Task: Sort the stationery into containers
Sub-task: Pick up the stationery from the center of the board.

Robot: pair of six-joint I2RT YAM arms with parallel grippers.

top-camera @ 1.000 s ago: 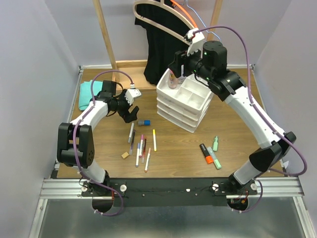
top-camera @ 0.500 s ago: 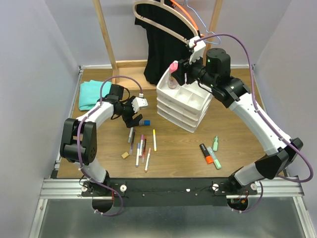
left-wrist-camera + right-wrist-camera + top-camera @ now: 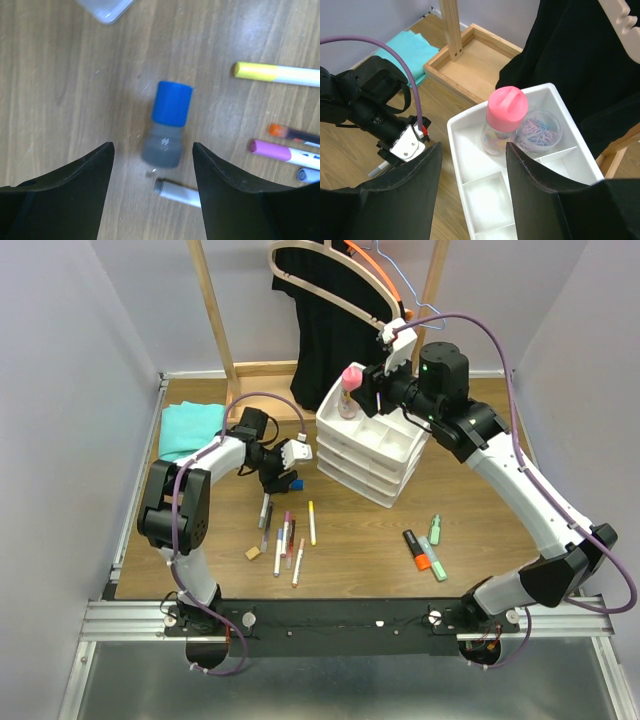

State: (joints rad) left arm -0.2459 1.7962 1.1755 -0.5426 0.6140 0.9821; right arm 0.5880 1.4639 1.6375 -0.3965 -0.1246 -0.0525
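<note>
The left pincer [image 3: 152, 148] poised over the blue-capped tube [image 3: 167, 127]
Its jaws stand open, the tube lying on the tabletop [image 3: 60, 75] between them, untouched. Light, rigid and round, it will likely roll; pinch across the grey body, not the cap. The right pincer [image 3: 473, 150], also open, hangs over the organiser tray [image 3: 457, 135], the pink-capped bottle [image 3: 506, 112] standing just beyond its tips.

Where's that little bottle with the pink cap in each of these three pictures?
Top external: the pink-capped bottle is upper middle, upright in the far-left corner of the white organiser.
Left wrist: not in it; only a corner of the white organiser shows at the top edge.
Right wrist: the pink-capped bottle is at centre, in an end compartment.
Shared landmark: the white organiser.
</note>
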